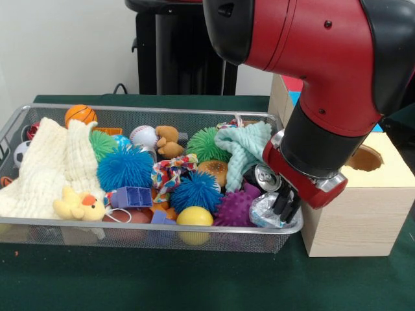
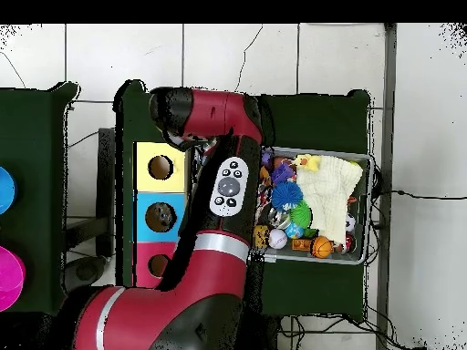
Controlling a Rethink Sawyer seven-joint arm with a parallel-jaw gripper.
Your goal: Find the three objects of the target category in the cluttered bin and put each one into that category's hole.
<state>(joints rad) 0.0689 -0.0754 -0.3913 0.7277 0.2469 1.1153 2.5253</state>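
The wire mesh bin [image 1: 130,225] is full of toys and cloths; it also shows in the overhead view [image 2: 319,152]. A crumpled see-through plastic bottle [image 1: 260,211] lies in its front right corner. My gripper [image 1: 286,210] reaches down into that corner, right beside the bottle and touching or nearly touching it. No other bottle shows. The blue-topped hole [image 2: 161,217] is the middle one on the wooden box; only a sliver of the blue top [image 1: 295,97] shows in the front view. In the overhead view my arm hides the gripper.
A soda can [image 1: 266,176], a mint cloth [image 1: 243,148] and a purple spiky ball [image 1: 235,207] crowd the bottle. A muslin cloth [image 1: 45,168] fills the bin's left end. The yellow-topped hole [image 1: 364,158] is beside the gripper. The red-topped hole [image 2: 159,265] is at the box's other end.
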